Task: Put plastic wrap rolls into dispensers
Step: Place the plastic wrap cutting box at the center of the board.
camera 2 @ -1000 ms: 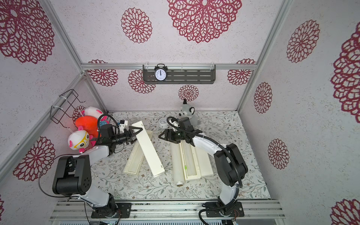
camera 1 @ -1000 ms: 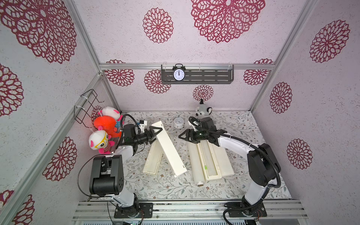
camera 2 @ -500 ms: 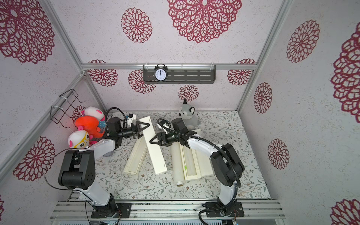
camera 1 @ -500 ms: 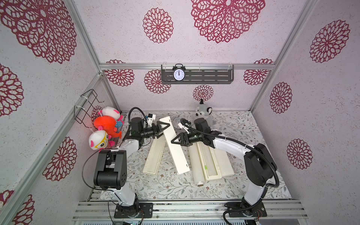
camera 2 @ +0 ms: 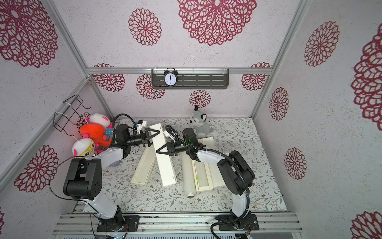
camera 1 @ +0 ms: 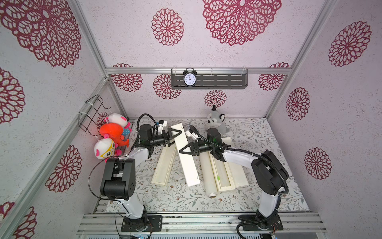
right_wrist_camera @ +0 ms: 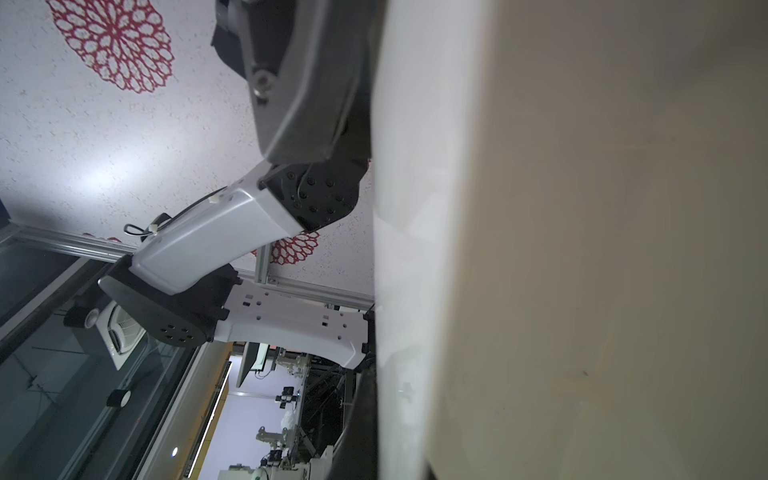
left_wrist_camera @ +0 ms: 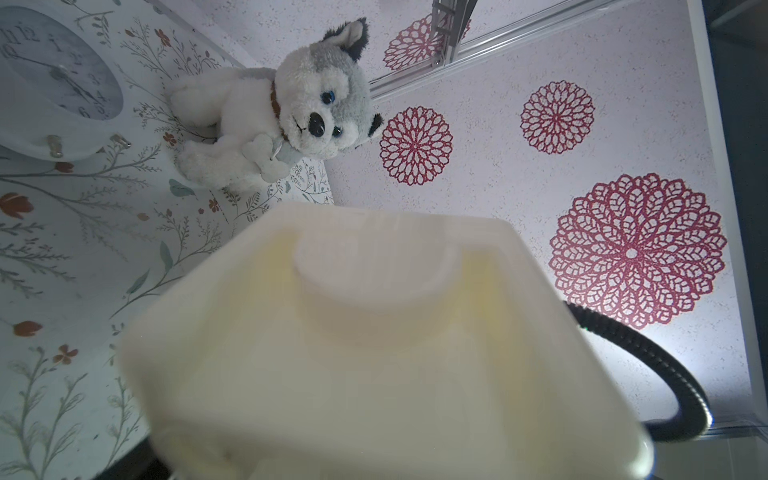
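Top views show that the right gripper (camera 1: 181, 150) has crossed to the raised lid (camera 1: 187, 163) of a dispenser (camera 1: 163, 167). Its jaws have snapped together against the lid's edge; whether they nip it is unclear. The left gripper (camera 1: 175, 137), at the lid's far end, has spread wider. One roll (camera 1: 208, 178) lies just beside the lid, so loading probably waits on this lid.
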Tool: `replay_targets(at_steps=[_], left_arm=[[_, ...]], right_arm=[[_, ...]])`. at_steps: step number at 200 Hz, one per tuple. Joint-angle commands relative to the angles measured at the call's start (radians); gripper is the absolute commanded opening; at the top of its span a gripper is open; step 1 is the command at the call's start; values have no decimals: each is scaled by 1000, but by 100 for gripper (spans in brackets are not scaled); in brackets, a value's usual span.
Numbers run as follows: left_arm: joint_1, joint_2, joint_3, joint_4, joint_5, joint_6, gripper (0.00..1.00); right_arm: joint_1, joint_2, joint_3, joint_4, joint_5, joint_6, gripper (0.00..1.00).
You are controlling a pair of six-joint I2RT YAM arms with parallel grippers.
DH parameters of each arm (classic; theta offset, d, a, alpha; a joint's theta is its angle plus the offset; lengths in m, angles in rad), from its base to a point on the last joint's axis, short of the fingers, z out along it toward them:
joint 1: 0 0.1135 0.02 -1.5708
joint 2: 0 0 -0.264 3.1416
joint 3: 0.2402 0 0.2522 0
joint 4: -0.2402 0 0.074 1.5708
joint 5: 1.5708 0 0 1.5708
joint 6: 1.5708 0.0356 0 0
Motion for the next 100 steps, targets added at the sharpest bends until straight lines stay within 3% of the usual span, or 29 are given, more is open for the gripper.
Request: replay_targets(at_steps=[1,45,100], left_arm=[[21,6,8,30,16,9,98],[112,3,18,171,32,-114,98],[231,-12,76,54,-25,-87,98]], right_arm=[[-14,-20,1,24,2,39,0],[-48,-57,5,-260,121,-121,0],[-47,-60,3,-298,147,-145,0]])
